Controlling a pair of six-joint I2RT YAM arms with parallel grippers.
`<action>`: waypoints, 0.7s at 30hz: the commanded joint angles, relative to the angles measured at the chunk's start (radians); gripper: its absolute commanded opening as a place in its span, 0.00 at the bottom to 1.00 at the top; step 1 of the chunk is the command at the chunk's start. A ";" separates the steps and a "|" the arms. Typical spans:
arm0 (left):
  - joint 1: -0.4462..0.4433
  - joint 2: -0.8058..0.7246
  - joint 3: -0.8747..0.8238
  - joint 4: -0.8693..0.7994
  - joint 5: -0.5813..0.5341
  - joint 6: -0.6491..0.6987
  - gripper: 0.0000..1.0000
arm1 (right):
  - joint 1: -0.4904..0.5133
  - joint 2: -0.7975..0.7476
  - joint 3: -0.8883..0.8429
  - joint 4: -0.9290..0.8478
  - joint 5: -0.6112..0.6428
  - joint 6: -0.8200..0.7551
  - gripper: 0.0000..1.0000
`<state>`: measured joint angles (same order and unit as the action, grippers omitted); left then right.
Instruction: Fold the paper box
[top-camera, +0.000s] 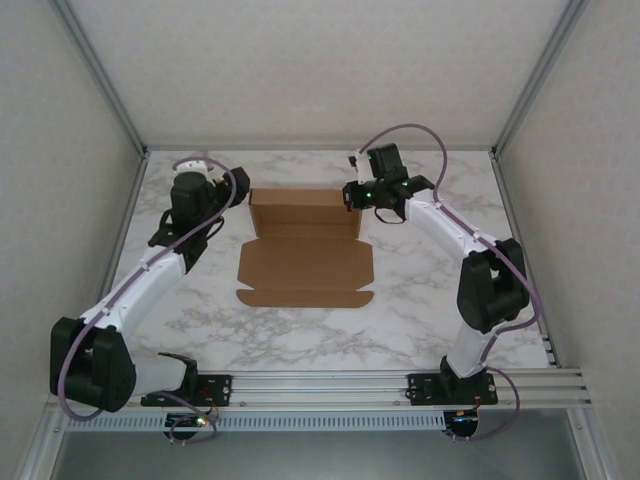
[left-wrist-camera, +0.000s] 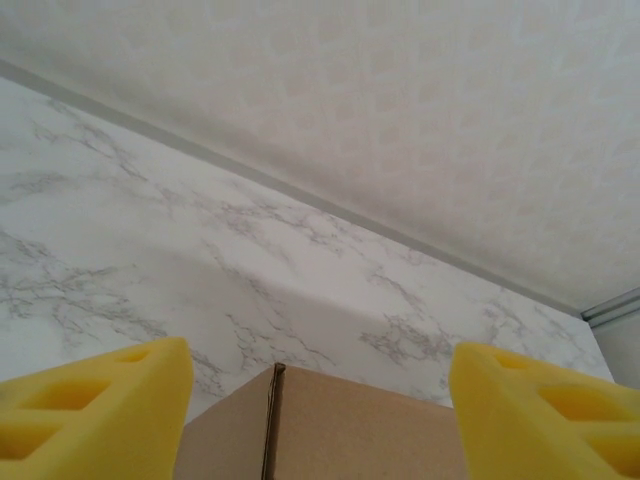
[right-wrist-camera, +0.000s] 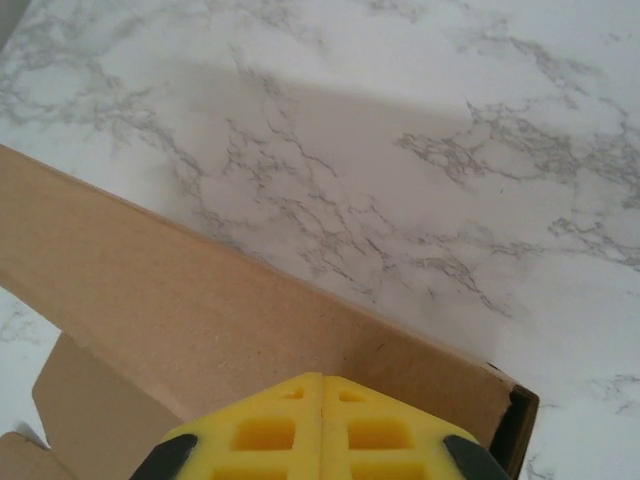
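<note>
The paper box (top-camera: 305, 265) is brown cardboard in the middle of the marble table (top-camera: 420, 310). Its far part stands up as a shallow tray, and its near part lies flat with a flap at the front. My left gripper (top-camera: 232, 192) is open beside the tray's far left corner. In the left wrist view that corner of the box (left-wrist-camera: 350, 430) rises between the yellow fingers (left-wrist-camera: 120, 400) of the gripper (left-wrist-camera: 320, 352). My right gripper (top-camera: 352, 196) is shut at the far right corner. Its closed tips (right-wrist-camera: 322, 382) hover above the box, with nothing between them.
The table is enclosed by pale walls (top-camera: 330, 70) at the back and sides, with aluminium frame posts (top-camera: 100, 75) in the corners. Both arm bases sit on the rail (top-camera: 320, 385) at the near edge.
</note>
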<state>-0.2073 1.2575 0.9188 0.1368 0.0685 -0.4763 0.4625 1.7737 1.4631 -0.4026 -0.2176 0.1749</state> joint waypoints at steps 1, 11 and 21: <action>0.007 -0.057 -0.030 -0.049 -0.033 -0.016 0.68 | 0.001 0.027 0.054 -0.047 0.024 0.003 0.05; 0.008 -0.153 0.064 -0.120 -0.075 -0.015 0.68 | -0.044 0.269 0.336 -0.198 0.038 0.071 0.05; 0.008 -0.166 0.131 -0.171 -0.070 -0.018 0.69 | -0.083 0.412 0.443 -0.229 0.018 0.082 0.06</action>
<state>-0.2073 1.1007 1.0286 0.0067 0.0151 -0.4839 0.3996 2.0956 1.8824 -0.5171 -0.2035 0.2390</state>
